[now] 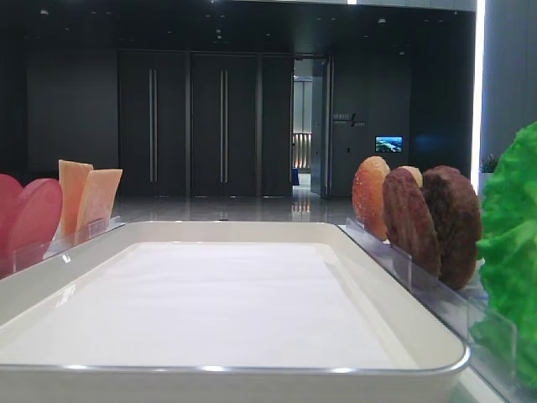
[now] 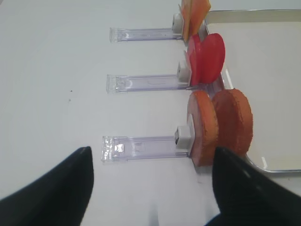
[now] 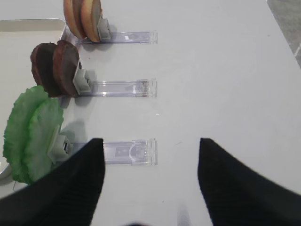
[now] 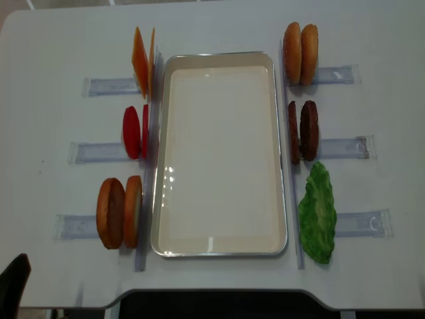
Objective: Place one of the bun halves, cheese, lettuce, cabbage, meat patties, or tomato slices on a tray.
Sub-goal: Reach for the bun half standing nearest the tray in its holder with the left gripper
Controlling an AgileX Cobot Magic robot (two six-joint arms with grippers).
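The white tray (image 4: 219, 153) lies empty mid-table. Standing on edge along its left side are cheese (image 4: 141, 61), tomato slices (image 4: 135, 131) and two bun halves (image 4: 119, 212). On its right stand two more bun halves (image 4: 300, 45), the meat patties (image 4: 303, 131) and lettuce (image 4: 317, 212). Cabbage is out of view. My left gripper (image 2: 150, 188) hangs open over bare table, just short of the near bun halves (image 2: 218, 127). My right gripper (image 3: 149, 165) is open and empty too, beside the lettuce (image 3: 30, 132).
Each food pair sits in a clear plastic rail holder (image 4: 99, 151) reaching outward from the tray. One such rail (image 3: 129, 151) lies just ahead of my right jaws, another (image 2: 141, 146) ahead of my left. The table's front edge (image 4: 219, 292) is close behind.
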